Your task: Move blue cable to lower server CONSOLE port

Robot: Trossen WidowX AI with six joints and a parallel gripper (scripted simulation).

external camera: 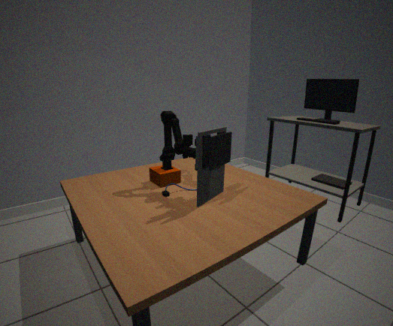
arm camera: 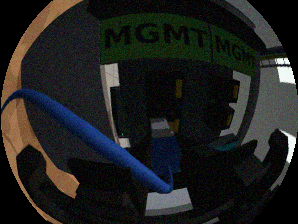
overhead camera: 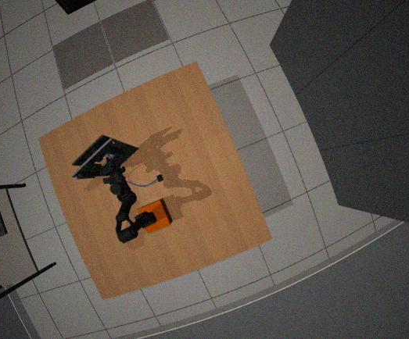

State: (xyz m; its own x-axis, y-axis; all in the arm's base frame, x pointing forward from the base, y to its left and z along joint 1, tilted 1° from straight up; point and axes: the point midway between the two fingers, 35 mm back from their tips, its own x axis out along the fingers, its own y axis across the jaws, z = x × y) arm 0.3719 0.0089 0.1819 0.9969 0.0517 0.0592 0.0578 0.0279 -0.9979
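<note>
The pincer (overhead camera: 110, 159) (external camera: 192, 152) (arm camera: 161, 137) pinches the plug (arm camera: 166, 154), ports (arm camera: 178, 88) ahead of it. Likely mid-transfer; next, align with the lower CONSOLE port before pushing.

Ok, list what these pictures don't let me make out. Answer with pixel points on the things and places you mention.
- Plug's tip, blue plug (arm camera: 166, 152): wrist view; too dark to tell whether it is seated.
- CONSOLE lettering: wrist view; only MGMT labels (arm camera: 155, 37) are legible.
- Gripper (arm camera: 161, 137) in the exterior view: hidden behind the upright panel (external camera: 210, 180).
- Port interiors: wrist view, lost in shadow.
</note>
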